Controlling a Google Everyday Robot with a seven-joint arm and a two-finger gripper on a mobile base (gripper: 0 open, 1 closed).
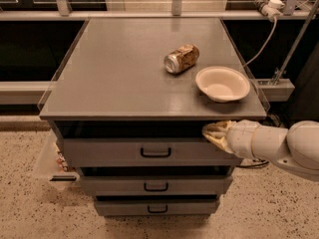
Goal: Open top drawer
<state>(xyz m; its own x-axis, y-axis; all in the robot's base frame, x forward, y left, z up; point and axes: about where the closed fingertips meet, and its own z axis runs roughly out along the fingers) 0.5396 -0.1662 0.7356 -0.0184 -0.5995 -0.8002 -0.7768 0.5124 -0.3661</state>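
**Mia:** Where is the top drawer [109, 153]?

**Ben:** Right under the grey cabinet top [114, 78]; it is the widest of the three grey drawers; its small black handle [155, 153] sits in the middle of its front.

**Mia:** Is it pulled out?

**Ben:** There is a dark gap above its front, and the front sticks out past the middle drawer [114, 185] below; I think it is out only a little, if at all.

**Mia:** Where is the gripper [213, 133]?

**Ben:** At the top right corner of that drawer, just under the edge of the cabinet top; it reaches in from the right on a fat white arm [279, 146]; it is well to the right of the handle, not on it.

**Mia:** Why there?

**Ben:** My guess is that it wants to catch the drawer's top edge, or must slide left to the handle first; a pull needs something to hook.

**Mia:** Is it spread wide or pinched?

**Ben:** It is pinched shut.

**Mia:** What else is near?

**Ben:** A bowl [223, 83] sits on top, just above the gripper; a can [181, 59] lies on its side beside the bowl; a hard tug might make the can roll.
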